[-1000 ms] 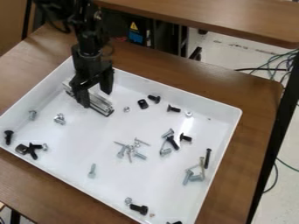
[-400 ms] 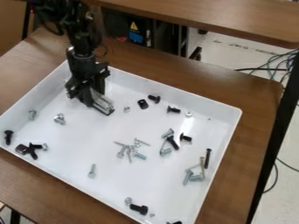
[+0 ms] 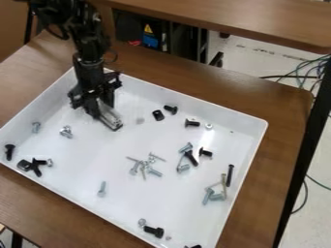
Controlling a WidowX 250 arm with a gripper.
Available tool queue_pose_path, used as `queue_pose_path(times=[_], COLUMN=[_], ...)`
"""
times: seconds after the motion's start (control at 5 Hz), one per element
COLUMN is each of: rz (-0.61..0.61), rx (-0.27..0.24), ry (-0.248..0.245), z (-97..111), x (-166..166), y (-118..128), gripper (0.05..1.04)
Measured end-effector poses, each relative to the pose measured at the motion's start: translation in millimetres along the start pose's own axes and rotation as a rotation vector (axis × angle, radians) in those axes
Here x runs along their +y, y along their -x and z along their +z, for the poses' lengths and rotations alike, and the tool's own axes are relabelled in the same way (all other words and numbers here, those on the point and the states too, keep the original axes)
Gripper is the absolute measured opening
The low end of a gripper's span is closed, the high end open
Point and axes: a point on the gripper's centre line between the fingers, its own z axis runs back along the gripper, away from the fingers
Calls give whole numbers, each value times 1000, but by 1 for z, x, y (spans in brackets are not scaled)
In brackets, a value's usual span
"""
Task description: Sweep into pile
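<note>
We pinch silver bar (image 3: 110, 119) in gripper (image 3: 103, 112), toward tray's (image 3: 213, 110) far-left corner; loose bolts (image 3: 154, 231) around, yellow warning label (image 3: 148, 29) behind.

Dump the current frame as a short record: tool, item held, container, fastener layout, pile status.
tool: black, over the upper-left part of the tray
held: silver bar, angled down toward the tray floor
container: white tray, on wooden table
middle: cluster of silver screws
right side: mixed group, including a long black screw
left corner: black bolts
near edge: black bolt
pile status: not formed, fasteners scattered
</note>
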Motion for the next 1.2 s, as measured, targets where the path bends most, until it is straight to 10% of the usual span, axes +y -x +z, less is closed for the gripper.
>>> queue_pose_path(times=[0.2,0.8,1.2], rz=[-153,-249,-501], rx=[11,-9,35], ry=[-97,-75,-184], z=[1,3,-3], x=[17,8,4], y=[-2,-41,-60], gripper=[358,358,358])
